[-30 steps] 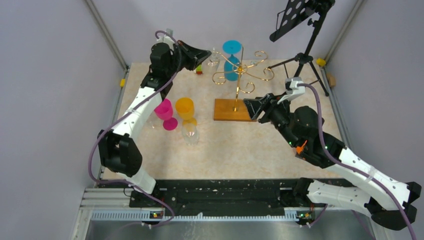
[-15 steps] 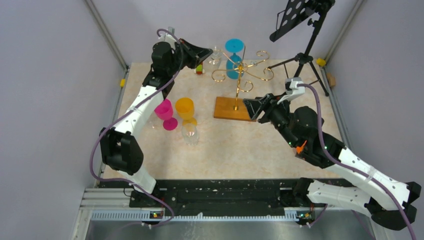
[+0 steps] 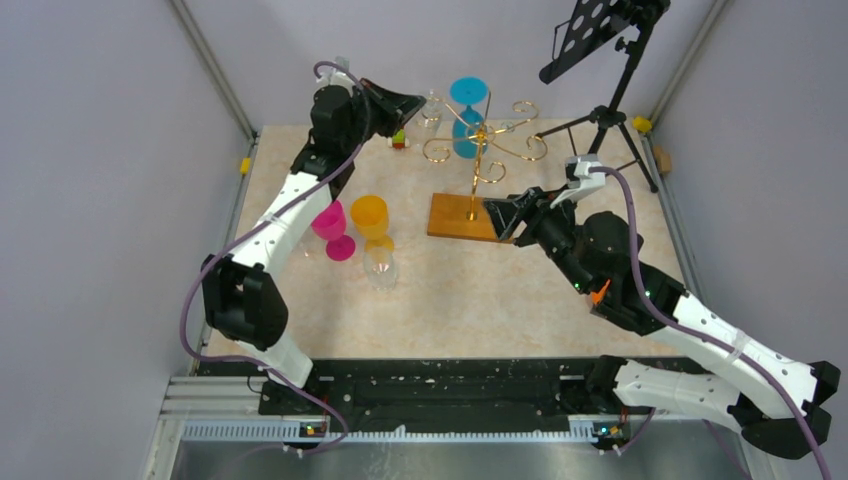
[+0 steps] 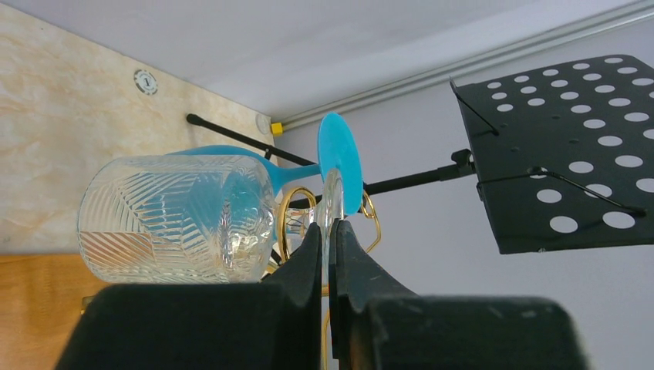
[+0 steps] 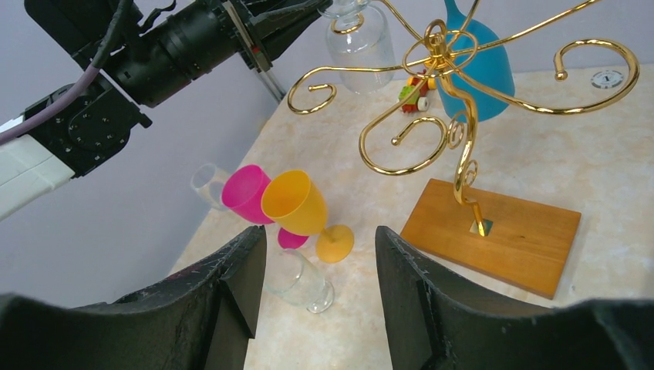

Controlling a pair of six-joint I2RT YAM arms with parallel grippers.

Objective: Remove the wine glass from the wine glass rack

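**While the foot is pinched, the way out runs along the wire**

Since the clear wine glass [image 4: 177, 220] hangs foot-up from a scroll arm on the left side of the wine glass rack [image 5: 493, 231], its stem stands upright and its bowl points down at the counter [image 3: 480, 290]. My left fingers [image 4: 297, 270] are pressed nearly together with the thin foot edge-on between them, so I judge them clamped on it. A blue wine glass [image 5: 482, 69] hangs just behind. My right fingers [image 5: 231, 301] are about half open, well above the rack's wooden base, holding nothing. My left arm is nearer. The foot should slide outward along the wire, away from the central pole.
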